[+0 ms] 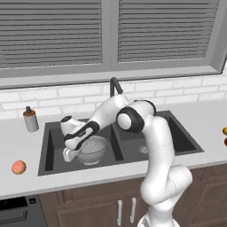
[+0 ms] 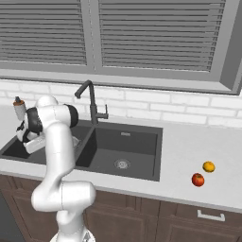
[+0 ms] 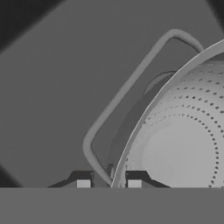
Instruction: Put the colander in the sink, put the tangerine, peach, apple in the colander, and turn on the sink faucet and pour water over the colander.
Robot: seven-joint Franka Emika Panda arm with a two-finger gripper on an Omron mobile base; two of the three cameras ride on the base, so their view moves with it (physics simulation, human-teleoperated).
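Colander [image 1: 93, 150] low in the sink's [image 1: 53, 166] left basin, its rim clamped between the hand [image 3: 109, 183] fingers.

- A rendered home kitchen.
- A dark double-basin sink [image 2: 124, 147] is set into a pale table [image 2: 198, 156], with a tall black faucet [image 2: 90, 101] behind it.
- A white brick backsplash [image 2: 165, 109] runs under a wide window with grey slatted blinds [image 2: 156, 33].
- Brown wooden cabinet doors [image 1: 119, 208] with metal handles stand below.
- A soap dispenser [image 1: 30, 119] stands beside the sink; fruit [image 2: 203, 173] lies on the table.
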